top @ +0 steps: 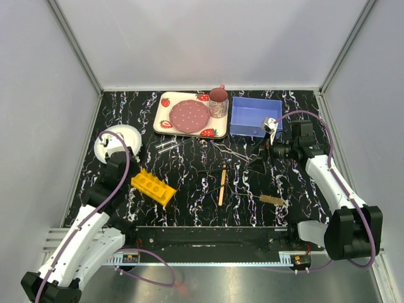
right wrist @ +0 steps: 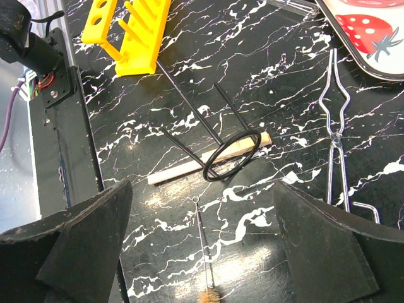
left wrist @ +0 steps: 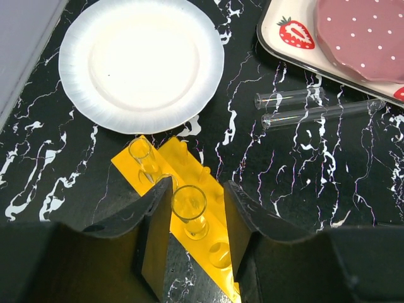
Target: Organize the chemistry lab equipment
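Observation:
The yellow rack lies on the black table, also seen in the top view. A clear tube stands in one of its holes, between my left gripper's open jaws, close to the left finger with a gap on the right. A second tube stands farther along the rack. Two tubes lie loose near the tray. My right gripper is wide open and empty above the brush. The wooden stick and the wire tongs lie beyond it.
A black wire ring stand lies over the stick. The white plate is just beyond the rack. The strawberry tray and a blue bin stand at the back. A black rail runs along the near edge.

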